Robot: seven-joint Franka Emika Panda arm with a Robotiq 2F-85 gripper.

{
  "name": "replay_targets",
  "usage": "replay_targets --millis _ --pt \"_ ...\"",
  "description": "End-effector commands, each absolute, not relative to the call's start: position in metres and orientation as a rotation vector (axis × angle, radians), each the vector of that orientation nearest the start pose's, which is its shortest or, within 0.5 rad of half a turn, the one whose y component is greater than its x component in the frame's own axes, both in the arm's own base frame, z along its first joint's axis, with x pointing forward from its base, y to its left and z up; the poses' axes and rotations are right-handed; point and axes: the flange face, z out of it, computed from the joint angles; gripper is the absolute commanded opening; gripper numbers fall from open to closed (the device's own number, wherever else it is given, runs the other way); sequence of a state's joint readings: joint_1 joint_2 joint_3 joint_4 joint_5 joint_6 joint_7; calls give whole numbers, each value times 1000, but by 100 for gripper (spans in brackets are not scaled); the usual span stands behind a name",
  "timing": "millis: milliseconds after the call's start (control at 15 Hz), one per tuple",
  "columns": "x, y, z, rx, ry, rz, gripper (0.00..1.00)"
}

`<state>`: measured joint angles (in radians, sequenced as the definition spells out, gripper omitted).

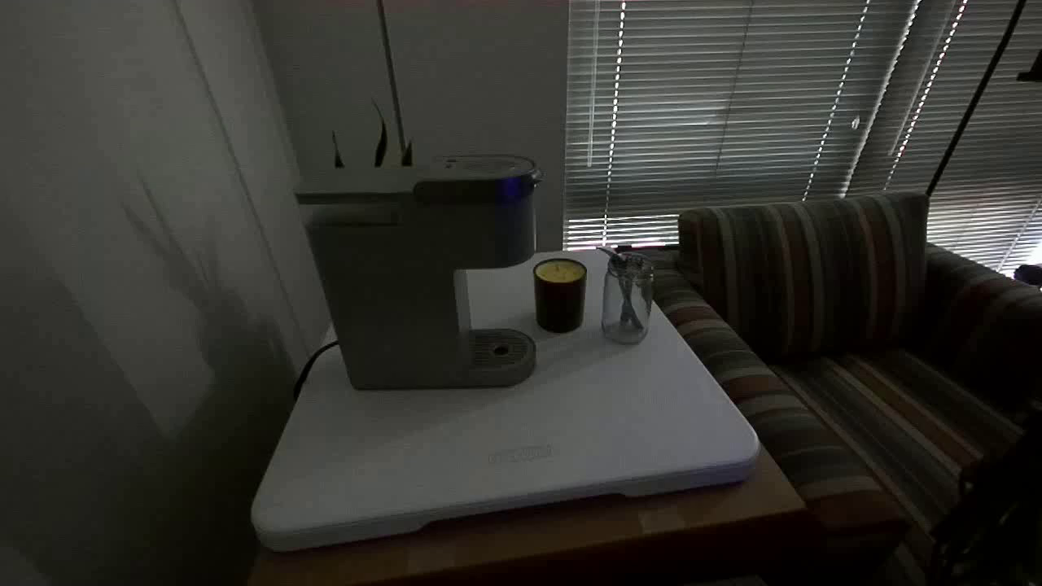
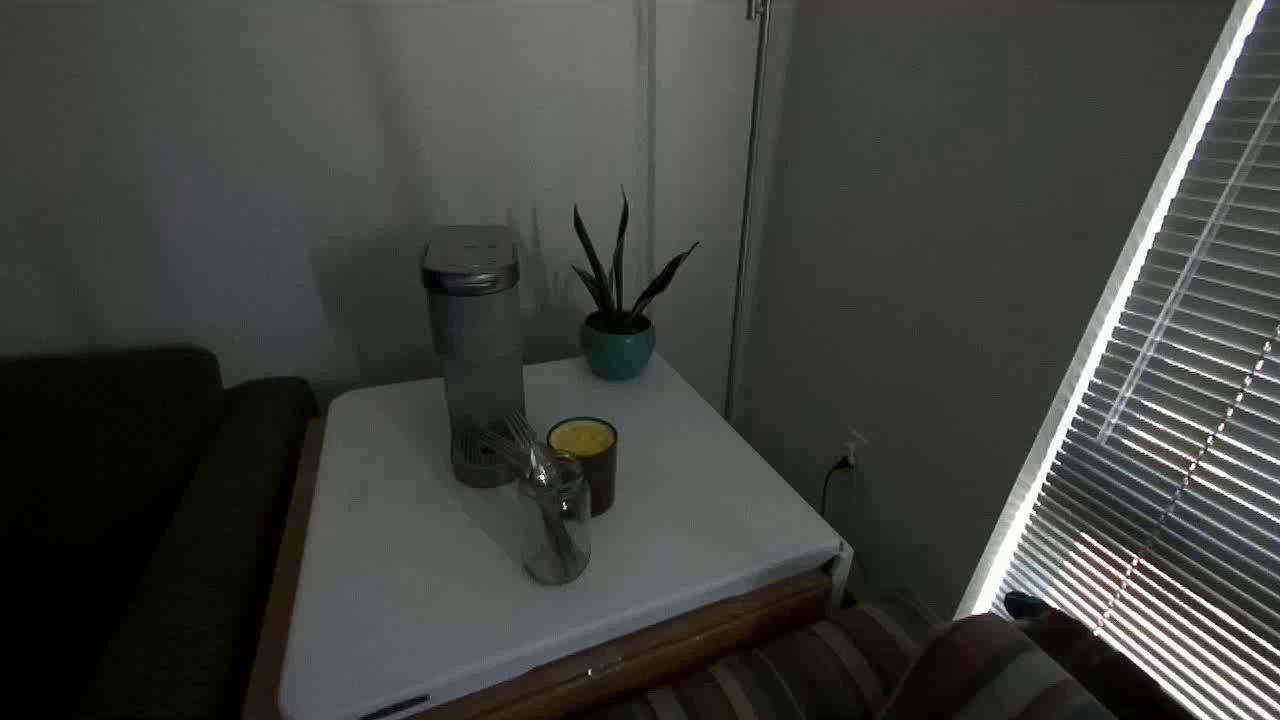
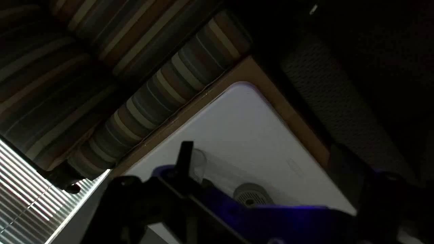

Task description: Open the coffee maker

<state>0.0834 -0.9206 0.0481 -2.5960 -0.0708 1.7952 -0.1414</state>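
The boxy grey coffee maker stands upright on a white table top, and it also shows in an exterior view. Its dark top lid lies flat and closed, with a blue glint at its front end. In the wrist view only its round drip tray shows; the rest is hidden behind the dark gripper body. My gripper is open, with its two dark fingers wide apart and nothing seen between them. It is above the table in the wrist view and does not clearly show in either exterior view.
A dark candle jar and a glass jar with cutlery stand beside the drip tray on the white table top. A potted plant stands behind. A striped armchair adjoins the table; a wall is behind the machine.
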Motion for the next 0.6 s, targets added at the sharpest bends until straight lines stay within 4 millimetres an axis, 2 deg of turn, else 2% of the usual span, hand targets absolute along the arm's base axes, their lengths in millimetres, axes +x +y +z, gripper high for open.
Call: replay_targets --millis 0,133,267,533 --pt "287 34 537 -3217 -433 -189 100" --pt "289 41 537 -3169 -557 -227 100" --pt "296 44 537 -3164 -570 -262 100" --pt "331 38 528 -3141 -380 -427 100"
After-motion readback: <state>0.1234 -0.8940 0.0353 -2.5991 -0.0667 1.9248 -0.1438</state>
